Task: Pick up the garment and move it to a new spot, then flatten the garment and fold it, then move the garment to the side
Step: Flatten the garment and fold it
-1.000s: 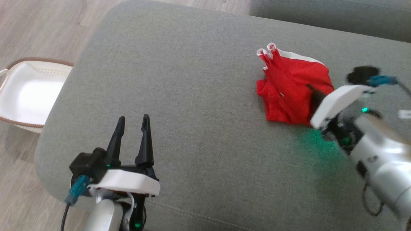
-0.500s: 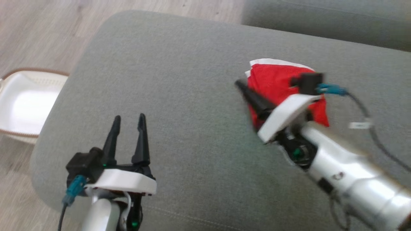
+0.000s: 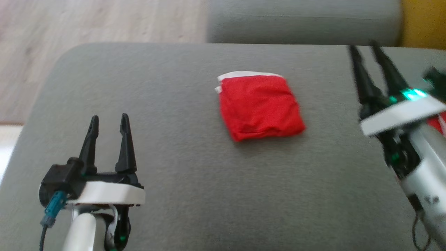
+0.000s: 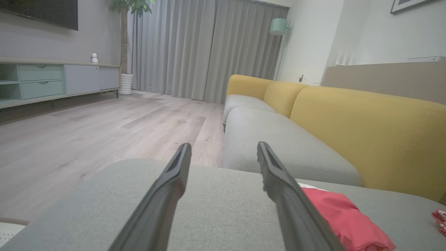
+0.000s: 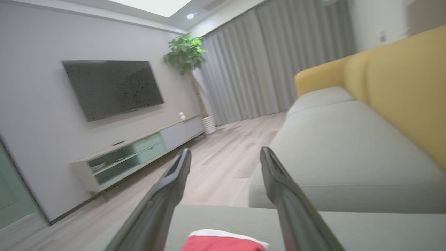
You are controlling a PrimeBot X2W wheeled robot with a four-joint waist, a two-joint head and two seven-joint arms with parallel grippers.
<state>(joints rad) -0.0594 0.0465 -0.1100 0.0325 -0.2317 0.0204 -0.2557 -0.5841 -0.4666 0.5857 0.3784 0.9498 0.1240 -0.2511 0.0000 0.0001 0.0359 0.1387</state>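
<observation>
The red garment (image 3: 259, 104) with a white trim lies as a folded square on the grey sofa cushion (image 3: 195, 195), touched by neither gripper. My left gripper (image 3: 108, 119) hovers open and empty near the cushion's front left, well left of the garment. My right gripper (image 3: 363, 47) stands open and empty to the garment's right, fingers pointing away from me. In the left wrist view the garment (image 4: 345, 219) lies to the right of the open left gripper (image 4: 223, 146). In the right wrist view its edge (image 5: 223, 244) shows low between the spread fingers of the right gripper (image 5: 224, 151).
A second grey cushion (image 3: 303, 21) adjoins at the back, with the yellow backrest (image 3: 423, 21) at the far right. Wooden floor (image 3: 87, 24) lies beyond the cushion's left edge. Another scrap of red cloth (image 3: 437, 122) peeks out behind my right wrist.
The head camera has shifted. My right gripper, which was on the bunched garment, has let go, opened and drawn off to the right. The garment now lies folded flat. The left gripper stays open.
</observation>
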